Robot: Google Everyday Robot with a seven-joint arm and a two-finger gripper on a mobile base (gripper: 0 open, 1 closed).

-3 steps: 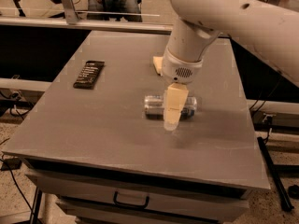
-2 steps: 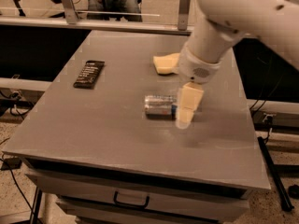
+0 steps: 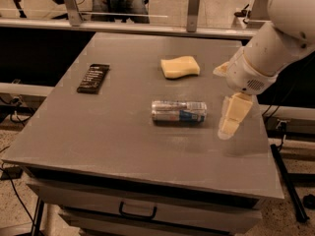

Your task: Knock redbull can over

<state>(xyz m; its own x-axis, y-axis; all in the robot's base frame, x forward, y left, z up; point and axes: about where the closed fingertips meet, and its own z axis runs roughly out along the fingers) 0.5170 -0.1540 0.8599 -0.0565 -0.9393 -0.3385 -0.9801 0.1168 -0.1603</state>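
The redbull can (image 3: 178,111) lies on its side near the middle of the grey table (image 3: 108,136), its long axis running left to right. It is silver with blue panels. My gripper (image 3: 230,122) hangs from the white arm (image 3: 275,43) just to the right of the can's right end, a small gap away and low over the table top. Nothing shows in the gripper.
A yellow sponge (image 3: 180,66) lies behind the can. A flat black remote-like bar (image 3: 93,77) lies at the left. The table's right edge is close to the gripper. A metal rail (image 3: 147,27) runs along the back, and a drawer handle (image 3: 138,211) is below the front.
The gripper and arm have moved right, from over the can to a spot beside its right end. The can lies on its side in all frames.
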